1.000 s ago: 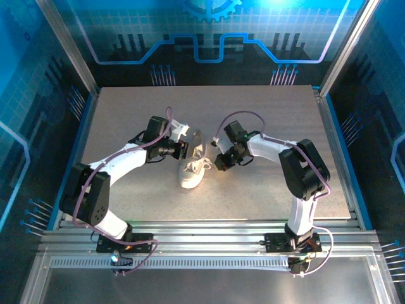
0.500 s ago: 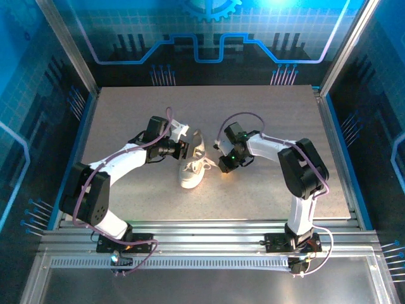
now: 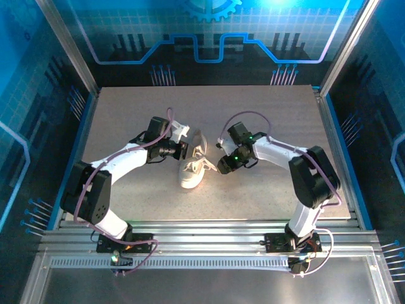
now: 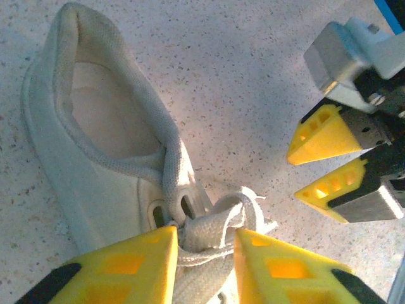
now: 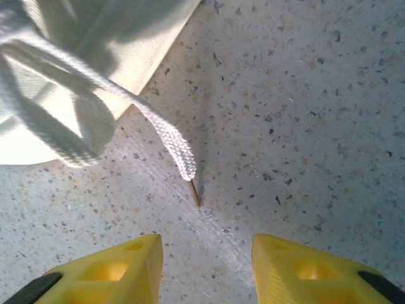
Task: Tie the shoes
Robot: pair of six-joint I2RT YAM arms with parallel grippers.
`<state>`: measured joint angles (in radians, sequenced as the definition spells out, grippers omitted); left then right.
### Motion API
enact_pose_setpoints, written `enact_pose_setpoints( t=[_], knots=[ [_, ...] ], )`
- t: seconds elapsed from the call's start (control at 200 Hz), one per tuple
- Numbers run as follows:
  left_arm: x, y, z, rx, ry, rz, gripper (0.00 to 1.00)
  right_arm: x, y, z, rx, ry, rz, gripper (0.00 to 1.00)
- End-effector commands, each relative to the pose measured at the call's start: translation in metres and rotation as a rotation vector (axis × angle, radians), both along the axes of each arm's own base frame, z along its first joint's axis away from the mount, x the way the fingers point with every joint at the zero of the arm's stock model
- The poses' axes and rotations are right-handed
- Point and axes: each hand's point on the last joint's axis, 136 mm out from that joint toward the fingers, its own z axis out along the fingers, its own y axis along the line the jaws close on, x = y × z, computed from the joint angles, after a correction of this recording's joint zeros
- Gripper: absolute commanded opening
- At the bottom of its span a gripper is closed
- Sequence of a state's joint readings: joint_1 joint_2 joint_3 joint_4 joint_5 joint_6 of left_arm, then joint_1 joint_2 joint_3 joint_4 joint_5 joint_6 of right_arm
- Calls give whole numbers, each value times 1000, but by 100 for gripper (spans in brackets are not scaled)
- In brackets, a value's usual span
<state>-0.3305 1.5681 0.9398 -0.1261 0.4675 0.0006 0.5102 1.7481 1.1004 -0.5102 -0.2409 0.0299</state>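
**Workpiece.** The small white low-top canvas sneaker [image 3: 190, 174] rests on the speckled grey tabletop [image 3: 272, 120], near the middle of the table and between the two arms. Its toe points to the near edge and its open heel collar to the far side. The pale flat laces [image 4: 212, 231] are bunched over the top eyelets.

**Left tool.** The left gripper [image 4: 204, 256] sits at the far-left side of the sneaker, over the lace area. In the left wrist view the lace bundle fills the gap between the two yellow fingers [image 4: 142, 263] but is not gripped. State: part open over the laces.

**Right tool.** The right gripper [image 5: 205, 266] is low over the tabletop, just to the right of the sneaker. Its yellow fingers stand apart with bare tabletop between them. State: open, holding nothing. One loose lace end [image 5: 168, 136] runs out from the sneaker. Its thin brown tip [image 5: 195, 193] lies just ahead of the gap, touching neither finger.
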Motion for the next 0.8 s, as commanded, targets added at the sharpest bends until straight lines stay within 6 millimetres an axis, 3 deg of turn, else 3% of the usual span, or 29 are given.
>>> enact_pose_setpoints(
  t=[0.0, 0.295, 0.795],
  knots=[
    [-3, -7, 6, 15, -16, -44, 28, -8, 11, 6, 70, -1, -7, 42],
    [-4, -17, -2, 108, -16, -108, 34, -16, 48, -10, 138, 50, 32, 43],
    [2, -23, -18, 179, 2, -140, 42, -3, 62, -18, 174, 41, -7, 43]
  ],
)
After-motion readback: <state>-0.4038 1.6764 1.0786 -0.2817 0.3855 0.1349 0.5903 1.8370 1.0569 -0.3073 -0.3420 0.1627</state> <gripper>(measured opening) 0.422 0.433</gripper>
